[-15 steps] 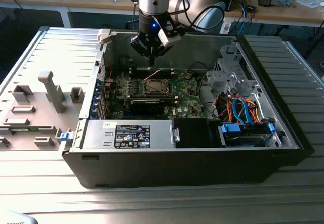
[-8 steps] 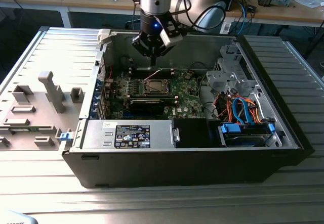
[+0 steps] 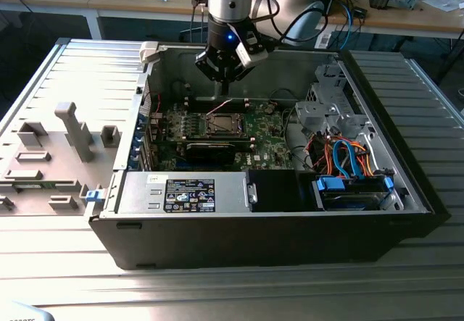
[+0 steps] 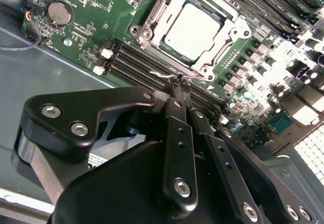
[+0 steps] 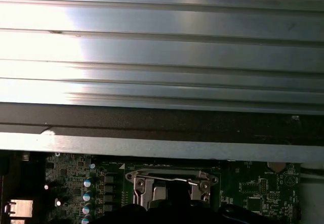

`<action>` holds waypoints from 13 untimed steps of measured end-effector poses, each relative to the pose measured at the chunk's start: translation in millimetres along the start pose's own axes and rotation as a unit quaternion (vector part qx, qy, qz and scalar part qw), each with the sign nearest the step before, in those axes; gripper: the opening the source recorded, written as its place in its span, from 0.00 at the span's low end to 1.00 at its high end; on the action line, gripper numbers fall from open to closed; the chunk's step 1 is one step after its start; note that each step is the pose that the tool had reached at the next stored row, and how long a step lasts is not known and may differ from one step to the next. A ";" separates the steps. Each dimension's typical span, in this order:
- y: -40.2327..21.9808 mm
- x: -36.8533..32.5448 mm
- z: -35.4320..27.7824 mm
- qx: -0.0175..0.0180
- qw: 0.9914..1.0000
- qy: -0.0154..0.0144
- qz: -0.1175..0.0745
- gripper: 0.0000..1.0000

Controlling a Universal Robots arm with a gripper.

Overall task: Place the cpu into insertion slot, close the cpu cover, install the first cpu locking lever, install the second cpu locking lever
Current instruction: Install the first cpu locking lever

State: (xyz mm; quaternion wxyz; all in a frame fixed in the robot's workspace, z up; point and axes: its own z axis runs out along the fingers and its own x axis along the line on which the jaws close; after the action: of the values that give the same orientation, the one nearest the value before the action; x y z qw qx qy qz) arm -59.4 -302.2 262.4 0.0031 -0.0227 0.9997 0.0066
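With the cpu [image 4: 191, 29] seated in the insertion slot [image 4: 152, 44] under the closed cpu cover [image 4: 225, 52], the gripper [image 4: 178, 85] has its jaws together on the thin, springy wire locking lever [image 4: 164, 74] at their tips, best gripped near its free end.

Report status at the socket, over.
Pincer shut, tips at a thin wire lever beside the socket. cpu seated, cpu cover closed over it. Nothing in the way.

Cpu [image 4: 194, 30]: flat, square, silvery-tan top, seated level in the insertion slot [image 4: 152, 12] mid green motherboard [image 4: 101, 11]. Cpu cover [image 4: 229, 43], thin silver frame, lies closed around the cpu, chip visible through window.
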 end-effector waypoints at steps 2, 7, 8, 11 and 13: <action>0.0 -0.2 0.5 0.000 1.000 0.000 0.000 0.11; 0.0 -1.0 3.7 0.000 1.000 0.000 0.000 0.11; 0.0 -1.3 3.9 0.000 1.000 0.000 0.000 0.11; 0.2 -2.1 4.5 0.000 1.000 0.000 0.000 0.11; 0.2 -2.2 4.9 0.000 1.000 0.000 0.000 0.11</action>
State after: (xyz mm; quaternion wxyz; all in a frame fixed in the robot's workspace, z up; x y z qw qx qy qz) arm -57.2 -301.8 257.5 0.0031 -0.0226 0.9997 0.0066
